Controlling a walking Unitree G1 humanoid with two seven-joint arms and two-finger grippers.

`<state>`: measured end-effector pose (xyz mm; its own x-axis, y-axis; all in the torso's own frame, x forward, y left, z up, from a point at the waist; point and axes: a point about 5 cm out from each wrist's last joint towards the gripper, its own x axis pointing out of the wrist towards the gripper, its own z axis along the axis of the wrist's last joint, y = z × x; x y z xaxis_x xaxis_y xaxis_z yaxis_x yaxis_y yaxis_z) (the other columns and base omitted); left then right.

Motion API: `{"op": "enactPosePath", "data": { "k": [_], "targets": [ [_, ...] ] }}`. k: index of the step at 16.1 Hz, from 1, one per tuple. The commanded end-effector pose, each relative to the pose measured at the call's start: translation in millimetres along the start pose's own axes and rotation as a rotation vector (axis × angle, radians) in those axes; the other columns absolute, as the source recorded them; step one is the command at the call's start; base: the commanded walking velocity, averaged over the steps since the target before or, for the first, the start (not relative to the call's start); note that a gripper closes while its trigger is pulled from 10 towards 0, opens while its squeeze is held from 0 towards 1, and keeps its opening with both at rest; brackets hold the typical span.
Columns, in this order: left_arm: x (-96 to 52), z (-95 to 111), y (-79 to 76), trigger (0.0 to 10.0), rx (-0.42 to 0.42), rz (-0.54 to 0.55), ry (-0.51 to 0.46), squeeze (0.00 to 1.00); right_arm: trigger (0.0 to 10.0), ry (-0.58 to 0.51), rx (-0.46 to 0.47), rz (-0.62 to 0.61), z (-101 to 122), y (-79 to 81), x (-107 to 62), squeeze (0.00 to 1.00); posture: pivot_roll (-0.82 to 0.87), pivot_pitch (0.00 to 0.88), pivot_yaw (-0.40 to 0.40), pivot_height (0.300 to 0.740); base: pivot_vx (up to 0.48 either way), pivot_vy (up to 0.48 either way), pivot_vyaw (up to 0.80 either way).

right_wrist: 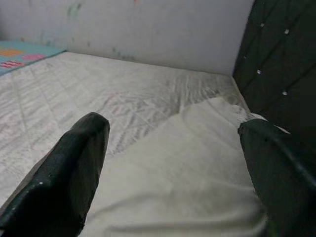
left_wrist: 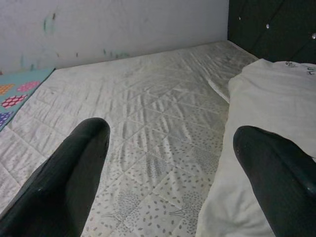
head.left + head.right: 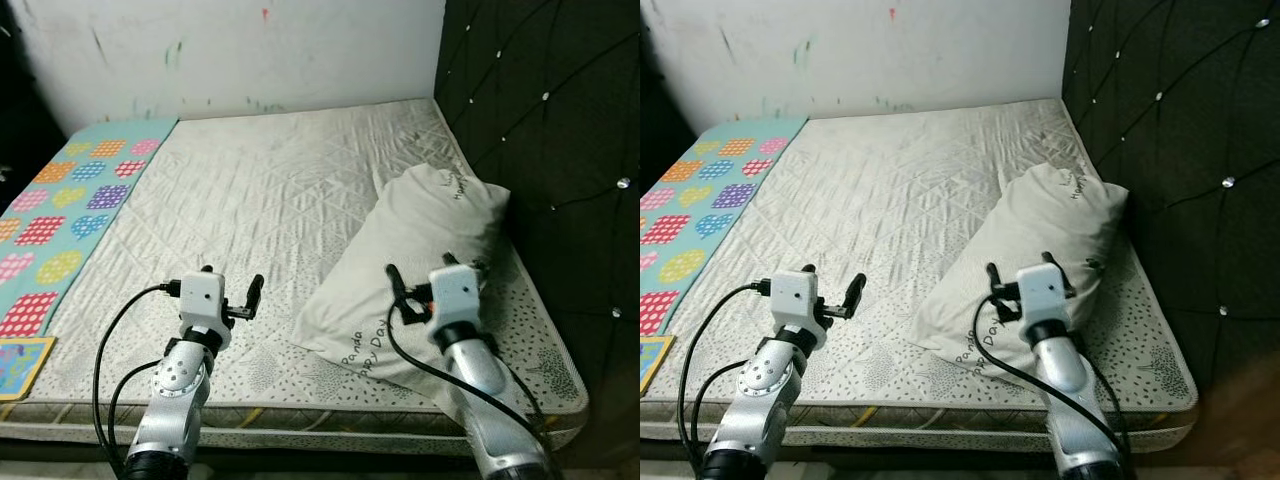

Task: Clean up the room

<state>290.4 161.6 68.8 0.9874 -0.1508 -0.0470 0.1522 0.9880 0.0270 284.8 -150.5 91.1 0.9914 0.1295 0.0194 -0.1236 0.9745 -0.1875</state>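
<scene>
On the bare quilted mattress [image 3: 250, 200], printed with small grey motifs near its front edge, a white pillow [image 3: 415, 270] lies at an angle toward the robot's right, its far end close to the dark tufted headboard [image 3: 545, 150] and its near end pointing toward the front edge of the bed. Printed lettering runs along the pillow's near edge and again at its far corner; only parts of the words can be read. Along the left side of the mattress lies a turquoise sheet [image 3: 60, 220] patterned with coloured dotted shapes, and a small colourful flat item [image 3: 20, 365], too small to identify, rests at the near left corner. A white wall [image 3: 230, 50] with faint coloured marks stands behind the bed.

Left gripper [image 3: 232, 285] is raised above the near part of the mattress, just left of the pillow's near end; its two black fingers [image 2: 69, 182] stand wide apart with nothing between them, and the wrist view looks between them across the quilting toward the wall. Right gripper [image 3: 435, 275] is poised over the near half of the pillow; its fingers [image 1: 74, 168] are likewise spread wide and hold nothing, with the pillow's cloth lying beneath them. Neither gripper touches the surface beneath. Black cables [image 3: 120, 340] loop from both silver arms.
</scene>
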Motion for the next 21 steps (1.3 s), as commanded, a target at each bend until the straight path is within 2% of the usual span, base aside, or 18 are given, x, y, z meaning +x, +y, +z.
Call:
{"op": "enactPosePath", "data": {
  "k": [1,3,5,8,12,15,21],
  "targets": [
    [-2.9,-1.4,8.7,10.0,0.017,0.036,0.003,0.00,10.0,-0.006,0.006,-0.004,2.9,-0.8,-1.6,0.00,-0.29,0.000,0.121,0.740,0.000,0.000,0.00],
    [-11.7,-2.2,17.6,10.0,0.019,0.082,-0.001,0.00,10.0,0.015,0.016,0.029,-0.4,2.5,0.1,0.00,-0.24,0.000,0.089,0.740,0.000,0.000,0.00],
    [-24.1,-5.3,31.6,10.0,0.038,0.133,0.001,0.00,10.0,0.006,0.034,0.095,6.0,19.1,12.2,0.00,-0.17,0.000,0.036,0.740,0.000,0.000,0.00],
    [-39.7,-6.4,44.6,10.0,0.044,0.219,-0.001,0.00,10.0,-0.019,0.047,0.183,16.2,37.1,25.9,0.00,-0.10,0.000,-0.005,0.740,0.000,0.000,0.00],
    [-52.2,-6.8,53.6,10.0,0.055,0.269,0.003,0.00,10.0,-0.013,0.048,0.198,17.1,37.0,34.5,0.00,-0.07,0.000,-0.021,0.740,0.000,0.000,0.00],
    [-55.9,-5.1,55.9,10.0,0.052,0.292,0.001,0.00,10.0,-0.010,0.048,0.184,15.9,33.6,35.7,0.00,-0.06,0.000,-0.031,0.740,0.000,0.000,0.00],
    [-57.5,-9.7,51.8,10.0,0.039,0.291,0.021,0.00,10.0,-0.014,0.031,0.130,15.0,23.2,33.5,0.00,-0.09,0.000,-0.030,0.740,0.000,0.000,0.00]
  ]
}}
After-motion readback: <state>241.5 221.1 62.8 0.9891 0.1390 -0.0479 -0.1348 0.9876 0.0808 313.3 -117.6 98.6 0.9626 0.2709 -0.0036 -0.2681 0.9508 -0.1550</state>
